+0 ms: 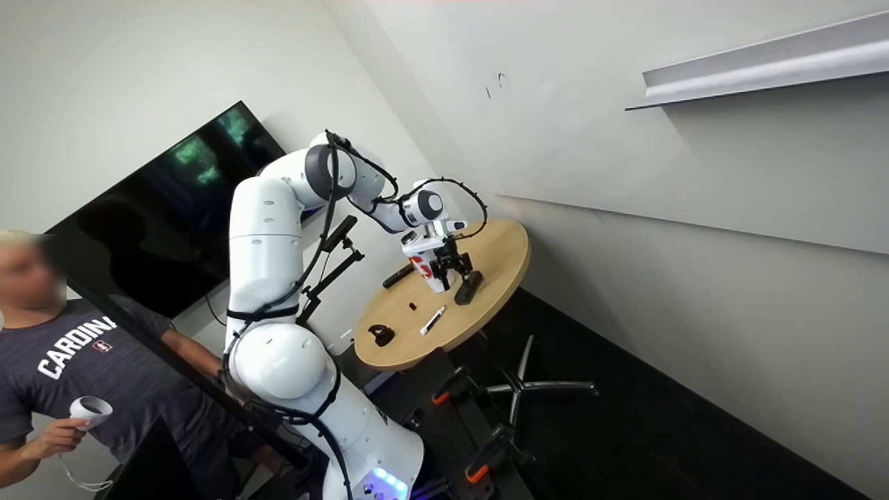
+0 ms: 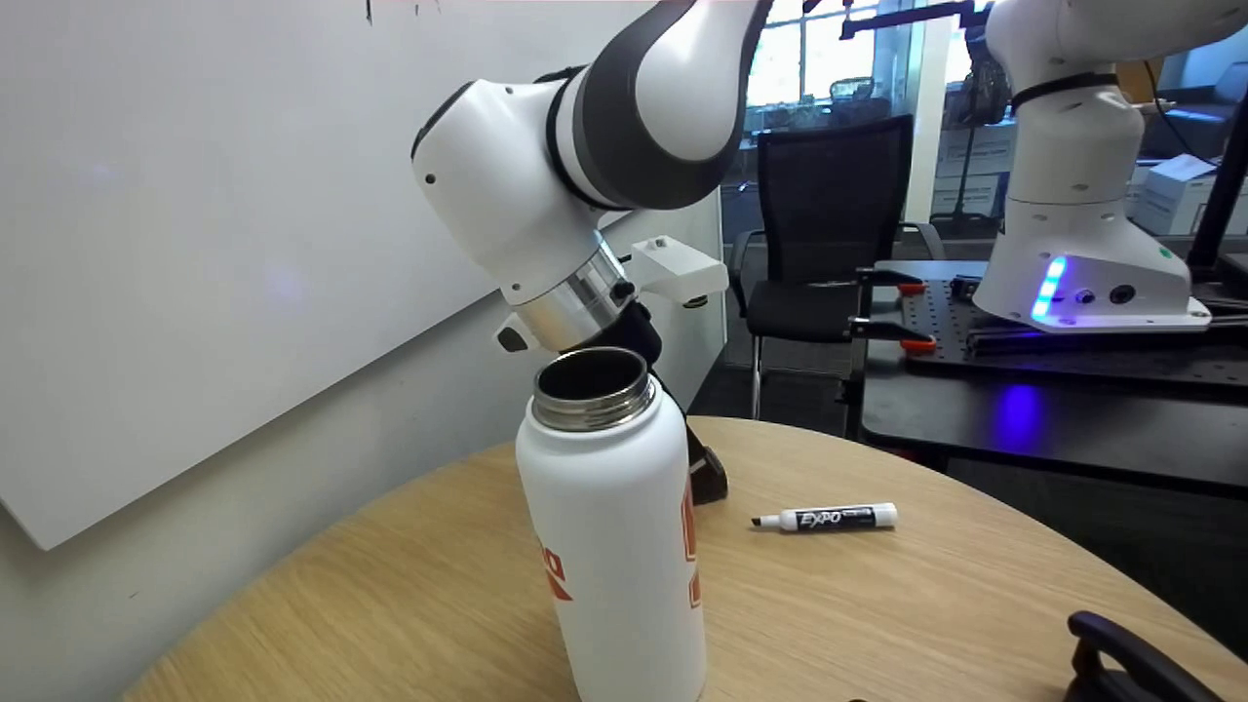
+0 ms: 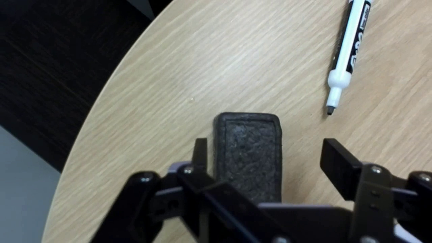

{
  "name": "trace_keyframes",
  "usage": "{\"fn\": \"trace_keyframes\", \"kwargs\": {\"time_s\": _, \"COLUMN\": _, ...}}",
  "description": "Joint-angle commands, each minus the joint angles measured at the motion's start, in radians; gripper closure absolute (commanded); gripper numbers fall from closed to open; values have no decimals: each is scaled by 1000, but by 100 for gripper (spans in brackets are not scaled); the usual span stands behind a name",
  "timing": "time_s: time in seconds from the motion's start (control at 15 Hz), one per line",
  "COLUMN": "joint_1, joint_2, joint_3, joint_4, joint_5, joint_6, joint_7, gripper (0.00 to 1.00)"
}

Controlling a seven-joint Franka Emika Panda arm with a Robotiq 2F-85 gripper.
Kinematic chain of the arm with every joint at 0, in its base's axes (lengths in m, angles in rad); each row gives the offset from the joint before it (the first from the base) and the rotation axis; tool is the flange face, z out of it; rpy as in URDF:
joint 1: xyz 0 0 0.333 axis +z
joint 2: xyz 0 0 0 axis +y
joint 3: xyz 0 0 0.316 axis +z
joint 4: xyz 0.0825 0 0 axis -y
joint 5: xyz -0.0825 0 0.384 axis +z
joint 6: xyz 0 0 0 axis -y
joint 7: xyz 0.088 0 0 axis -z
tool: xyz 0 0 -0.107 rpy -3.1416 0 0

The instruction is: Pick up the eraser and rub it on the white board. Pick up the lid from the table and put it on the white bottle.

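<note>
The eraser (image 3: 249,152), a dark block, lies flat on the round wooden table; it also shows in an exterior view (image 1: 469,288). My gripper (image 3: 266,150) is open and empty, its fingers on either side of the eraser in the wrist view. The left finger is close to it; the right has a wider gap. The white bottle (image 2: 619,556) stands upright with its mouth uncovered and hides most of the gripper there. The lid (image 1: 381,335), black with a loop handle, lies on the table; part also shows here (image 2: 1121,668). The white board (image 1: 590,139) has small dark scribbles.
An uncapped marker (image 3: 347,50) lies near the eraser. A tiny dark cap (image 1: 412,306) and a dark bar (image 1: 397,276) lie farther along the table. The table's edge (image 3: 91,111) runs left of the eraser. A metal shelf (image 1: 764,62) juts from the board.
</note>
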Motion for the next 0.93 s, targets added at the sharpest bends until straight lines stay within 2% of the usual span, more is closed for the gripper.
{"fn": "trace_keyframes", "kwargs": {"time_s": 0.0, "joint_1": 26, "joint_2": -84, "joint_3": -12, "joint_4": -51, "joint_5": 3, "joint_6": -7, "joint_7": 34, "gripper": 0}}
{"fn": "trace_keyframes", "kwargs": {"time_s": 0.27, "joint_1": 35, "joint_2": -223, "joint_3": -19, "joint_4": -181, "joint_5": -13, "joint_6": 27, "joint_7": 88, "gripper": 0}}
{"fn": "trace_keyframes", "kwargs": {"time_s": 0.53, "joint_1": 24, "joint_2": -404, "joint_3": 8, "joint_4": -359, "joint_5": -29, "joint_6": 101, "joint_7": 82, "gripper": 0}}
{"fn": "trace_keyframes", "kwargs": {"time_s": 0.67, "joint_1": 27, "joint_2": -512, "joint_3": 39, "joint_4": -457, "joint_5": -54, "joint_6": 152, "joint_7": 46, "gripper": 0}}
{"fn": "trace_keyframes", "kwargs": {"time_s": 0.87, "joint_1": 26, "joint_2": -654, "joint_3": 121, "joint_4": -576, "joint_5": -36, "joint_6": 156, "joint_7": -46, "gripper": 0}}
